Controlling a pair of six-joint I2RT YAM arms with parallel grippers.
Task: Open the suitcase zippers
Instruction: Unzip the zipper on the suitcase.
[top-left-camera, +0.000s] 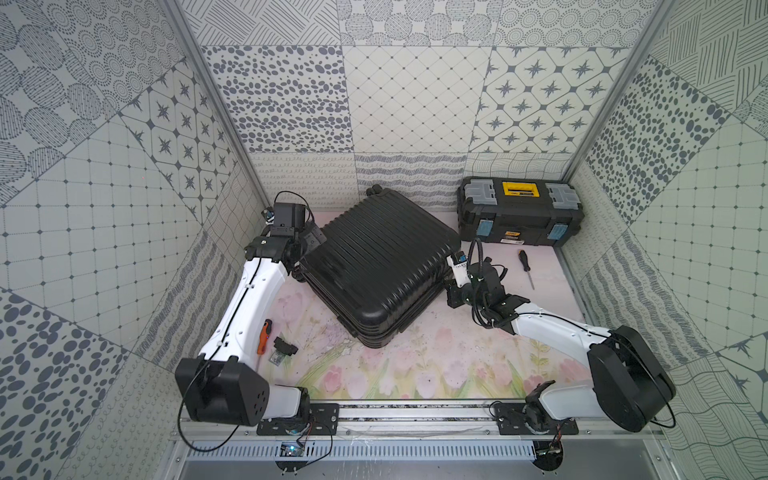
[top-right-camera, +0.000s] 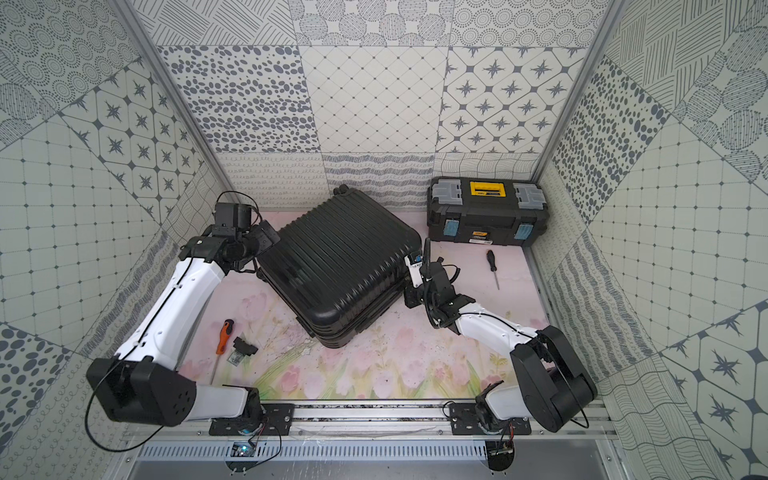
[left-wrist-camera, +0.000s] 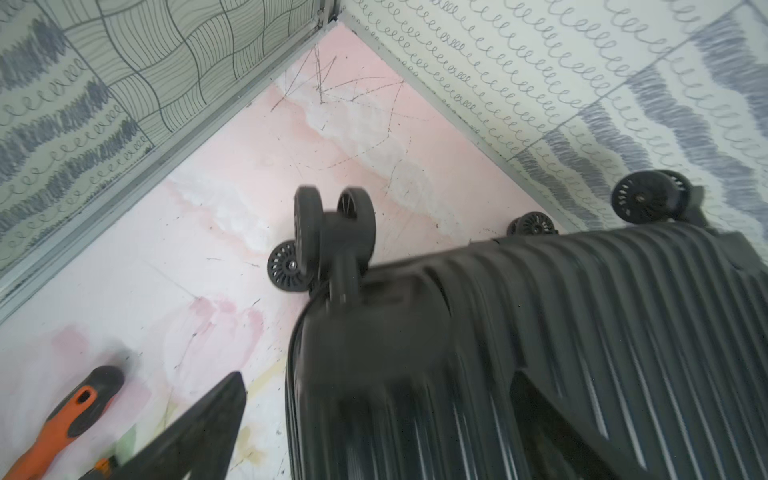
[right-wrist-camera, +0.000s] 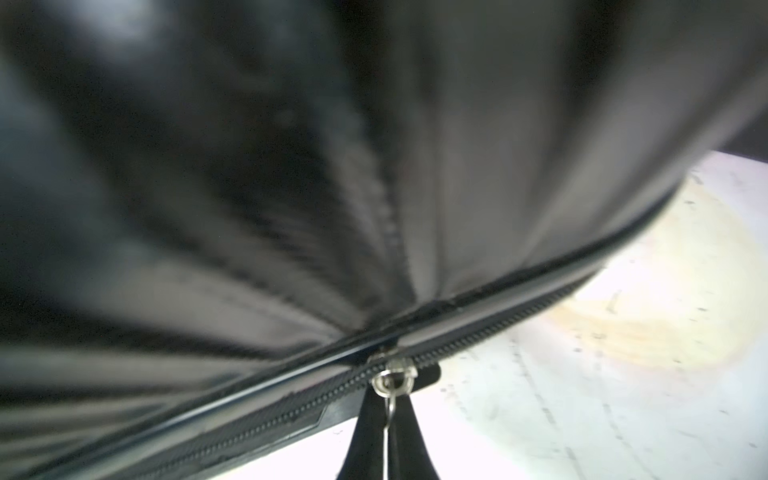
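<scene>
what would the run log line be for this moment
left gripper: open, by suitcase wheel corner | right gripper: shut on zipper pull | suitcase: lying flat, shells together

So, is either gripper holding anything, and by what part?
Right gripper pinches the zipper pull by its thin metal tab. Left gripper, open at the suitcase corner, holds nothing.

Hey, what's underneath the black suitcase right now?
The suitcase lies flat on the pink floral mat, which shows around it. Whatever is directly beneath is hidden by the suitcase itself. The right hand, shut on a zipper pull, is at its side.
</scene>
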